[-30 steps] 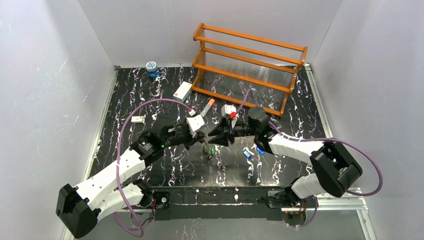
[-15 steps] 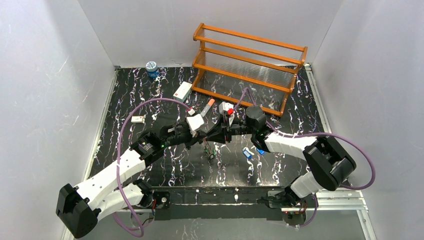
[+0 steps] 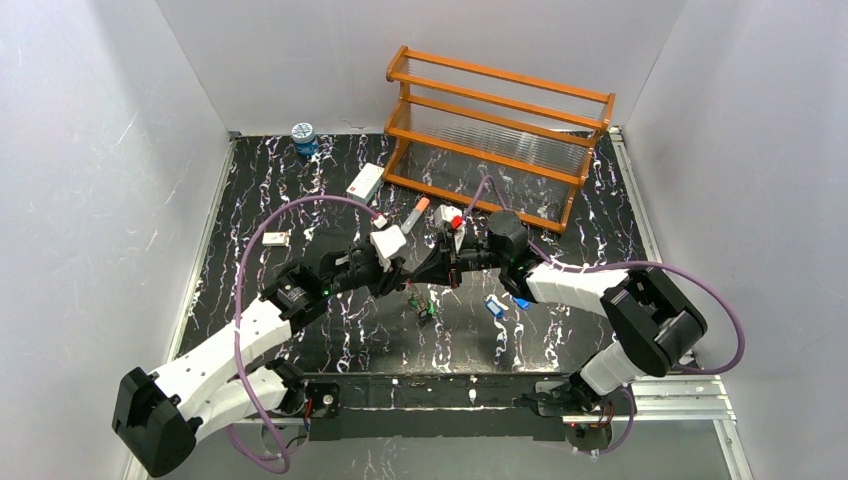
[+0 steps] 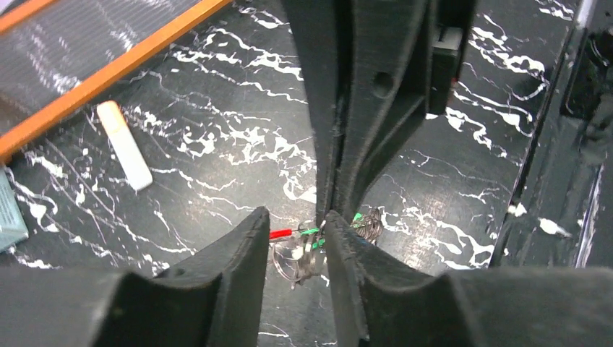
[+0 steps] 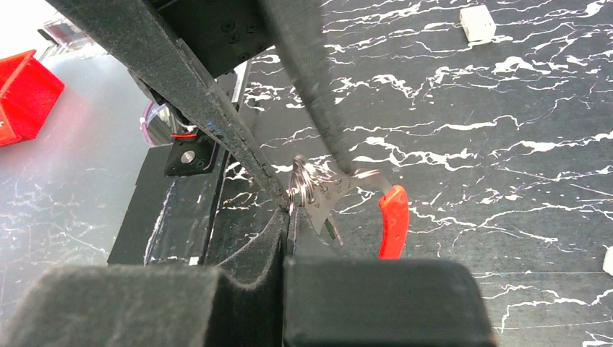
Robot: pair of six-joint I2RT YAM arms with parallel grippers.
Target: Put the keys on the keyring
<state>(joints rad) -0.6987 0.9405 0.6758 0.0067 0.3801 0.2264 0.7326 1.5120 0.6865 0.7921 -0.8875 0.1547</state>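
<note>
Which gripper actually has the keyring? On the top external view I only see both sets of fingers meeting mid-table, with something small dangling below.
Observer: The right wrist view shows the right gripper shut, its fingertips pinching the metal coil of the keyring.
Operator: And the left one?
Observer: In the left wrist view the left gripper stands open, with the keyring in the gap between its fingers.
Operator: Is any key on it?
Observer: A flat silvery key hangs against the coil. I can't tell whether it is threaded on.
</note>
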